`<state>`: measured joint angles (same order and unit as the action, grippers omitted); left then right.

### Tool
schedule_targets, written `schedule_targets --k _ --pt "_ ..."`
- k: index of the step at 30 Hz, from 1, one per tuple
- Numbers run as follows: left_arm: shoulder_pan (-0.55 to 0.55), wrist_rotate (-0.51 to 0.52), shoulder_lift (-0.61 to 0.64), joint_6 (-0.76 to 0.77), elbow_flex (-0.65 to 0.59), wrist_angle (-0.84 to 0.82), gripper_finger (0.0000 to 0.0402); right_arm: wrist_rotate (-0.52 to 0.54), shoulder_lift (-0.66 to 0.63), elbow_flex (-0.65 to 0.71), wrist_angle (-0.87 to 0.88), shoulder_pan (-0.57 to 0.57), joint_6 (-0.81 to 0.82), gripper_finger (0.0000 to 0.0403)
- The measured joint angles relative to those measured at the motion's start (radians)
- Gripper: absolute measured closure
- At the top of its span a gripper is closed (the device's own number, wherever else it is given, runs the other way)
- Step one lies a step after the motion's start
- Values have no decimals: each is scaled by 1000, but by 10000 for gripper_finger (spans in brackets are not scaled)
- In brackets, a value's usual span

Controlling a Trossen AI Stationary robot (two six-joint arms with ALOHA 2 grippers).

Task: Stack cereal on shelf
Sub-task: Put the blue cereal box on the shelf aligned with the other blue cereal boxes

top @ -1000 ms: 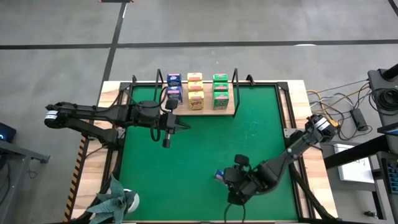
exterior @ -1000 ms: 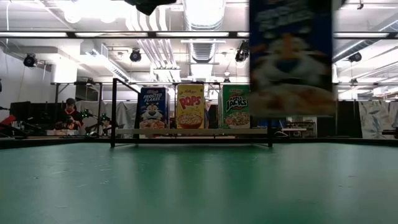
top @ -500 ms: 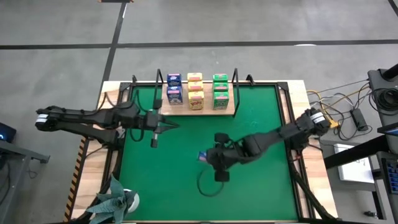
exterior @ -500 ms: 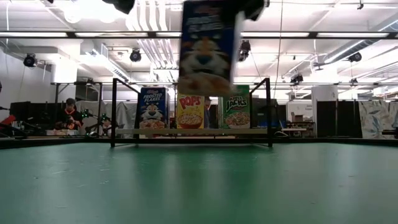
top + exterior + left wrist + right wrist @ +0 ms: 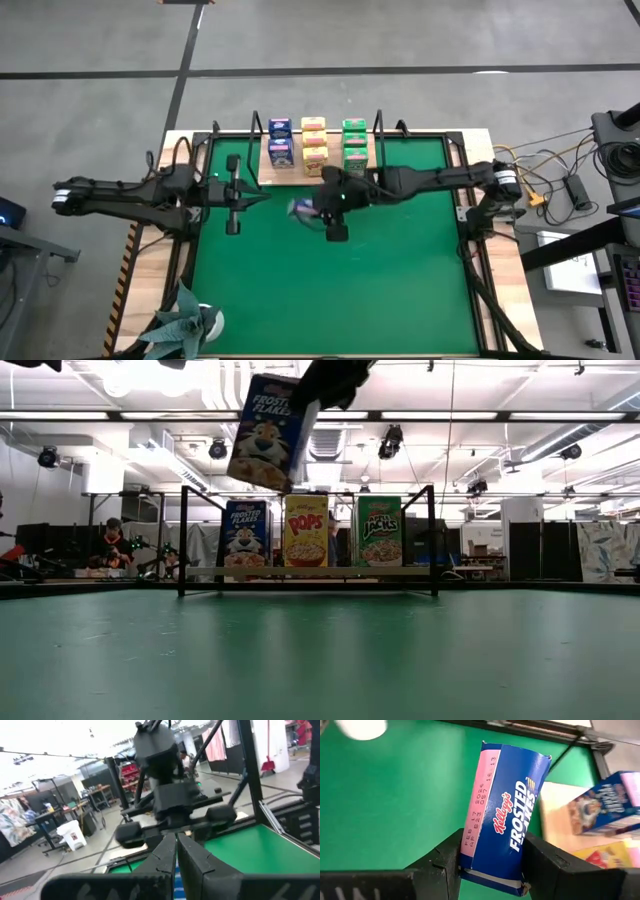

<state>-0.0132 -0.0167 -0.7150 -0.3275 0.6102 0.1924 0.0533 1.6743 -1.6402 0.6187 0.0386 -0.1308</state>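
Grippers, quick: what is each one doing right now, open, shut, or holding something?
Left gripper: shut, empty, over the mat's left side.
Right gripper: shut on a blue Frosted Flakes box, carried in the air in front of the shelf.

Three blue boxes, three yellow, three green

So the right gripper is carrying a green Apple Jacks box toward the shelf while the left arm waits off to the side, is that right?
Not quite. The box in the right gripper is a blue Frosted Flakes box, not a green one; the right wrist view shows its name between the fingers. The rest holds: it hangs just short of the shelf, and the left gripper waits off to the side.
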Motion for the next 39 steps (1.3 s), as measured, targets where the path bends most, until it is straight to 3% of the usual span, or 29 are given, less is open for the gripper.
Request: schedule_targets --k 9,14,24,39 --pt "0 33 51 -51 0 16 402 -13 95 -137 13 -105 -166 247" --pt "1 98 79 -83 0 20 402 -14 196 -281 78 -154 -251 249" --pt "2 114 96 -99 0 -22 402 -91 427 -552 179 -247 -367 248" --pt "2 115 100 -110 0 -33 402 -141 542 -624 214 -316 -441 241"
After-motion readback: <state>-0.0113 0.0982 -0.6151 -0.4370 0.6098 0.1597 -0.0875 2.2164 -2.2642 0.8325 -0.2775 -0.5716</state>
